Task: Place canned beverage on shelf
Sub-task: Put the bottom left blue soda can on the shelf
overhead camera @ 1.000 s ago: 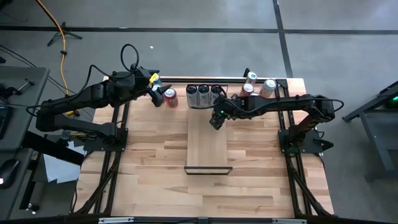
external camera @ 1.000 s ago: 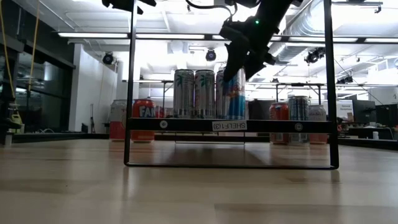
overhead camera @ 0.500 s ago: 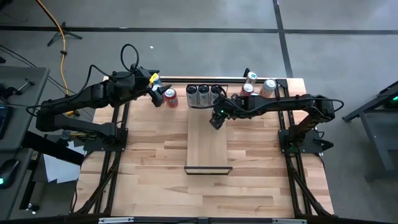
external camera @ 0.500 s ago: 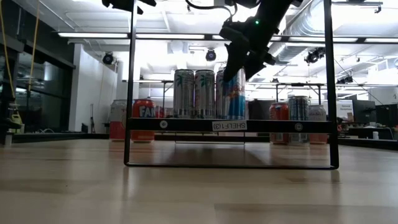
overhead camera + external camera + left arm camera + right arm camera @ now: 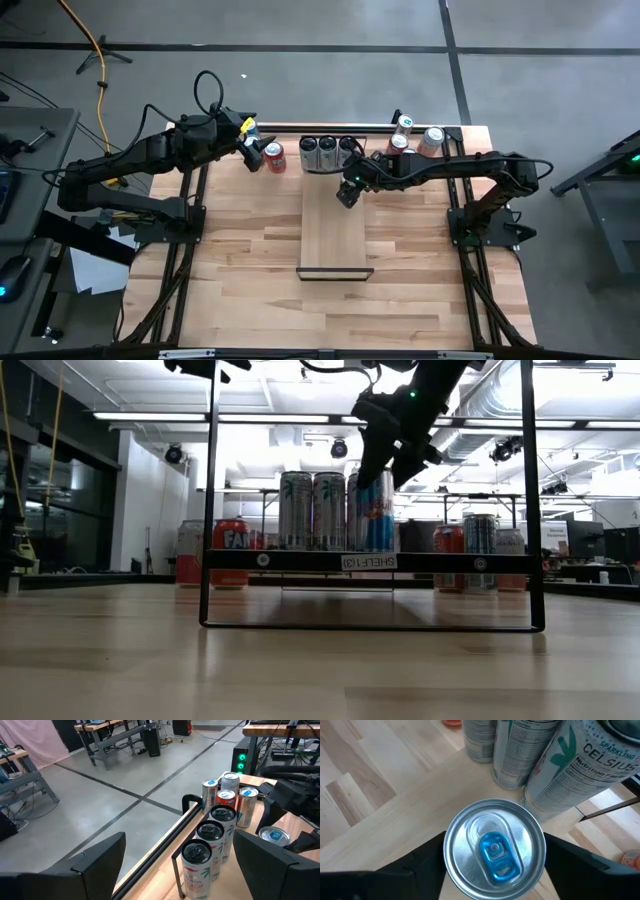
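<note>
Can (image 5: 494,847) with blue tab stood on the shelf (image 5: 335,230) between right gripper (image 5: 346,191) fingers, which sat spread either side, contact unclear. Three Celsius cans (image 5: 580,767) stood just beyond the fingertips. Left gripper (image 5: 252,152) hung wide open, empty, by a red can (image 5: 274,157).

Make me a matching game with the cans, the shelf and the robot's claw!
Things:
1. silver can with blue tab
2. red soda can
3. pale wooden shelf plank
4. right gripper

Places:
A. on the tabletop, left of the shelf
B. above the blue-tab can
C. on the shelf, in front of three tall cans
D. middle of the table

Pairs: 1-C, 2-A, 3-D, 4-B
</note>
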Controlling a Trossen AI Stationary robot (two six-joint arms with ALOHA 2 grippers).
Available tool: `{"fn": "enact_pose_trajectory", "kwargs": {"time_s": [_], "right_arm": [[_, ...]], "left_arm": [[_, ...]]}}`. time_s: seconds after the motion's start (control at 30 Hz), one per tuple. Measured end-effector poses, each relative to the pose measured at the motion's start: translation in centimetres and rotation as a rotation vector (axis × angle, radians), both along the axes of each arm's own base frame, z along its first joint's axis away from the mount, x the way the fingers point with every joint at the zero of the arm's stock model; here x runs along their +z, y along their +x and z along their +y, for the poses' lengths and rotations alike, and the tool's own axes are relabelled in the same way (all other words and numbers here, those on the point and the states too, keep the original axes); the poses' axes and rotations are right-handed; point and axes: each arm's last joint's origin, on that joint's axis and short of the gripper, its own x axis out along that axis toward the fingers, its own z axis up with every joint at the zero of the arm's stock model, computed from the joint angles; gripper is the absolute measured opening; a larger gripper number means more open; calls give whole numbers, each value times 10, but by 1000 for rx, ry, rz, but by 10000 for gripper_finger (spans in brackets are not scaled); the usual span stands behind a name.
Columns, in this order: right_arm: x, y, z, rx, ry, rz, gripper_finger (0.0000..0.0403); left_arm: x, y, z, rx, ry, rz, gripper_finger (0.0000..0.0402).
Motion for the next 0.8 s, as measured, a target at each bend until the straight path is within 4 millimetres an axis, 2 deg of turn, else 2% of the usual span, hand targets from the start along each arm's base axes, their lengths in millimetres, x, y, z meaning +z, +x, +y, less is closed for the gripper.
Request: {"fn": "enact_pose_trajectory", "kwargs": {"time_s": [0.2, 0.4, 0.67, 0.8], "right_arm": [[1, 0, 0, 15, 3, 0, 323], [13, -9, -2, 111, -62, 16, 334], [49, -39, -9, 276, -203, 19, 335], [68, -58, -14, 238, -253, -28, 335]], "left_arm": [[0, 0, 0, 0, 0, 0, 326], [0, 0, 0, 0, 0, 0, 326], [0, 0, 0, -1, 0, 1, 326], [0, 0, 0, 2, -6, -5, 326]]}}
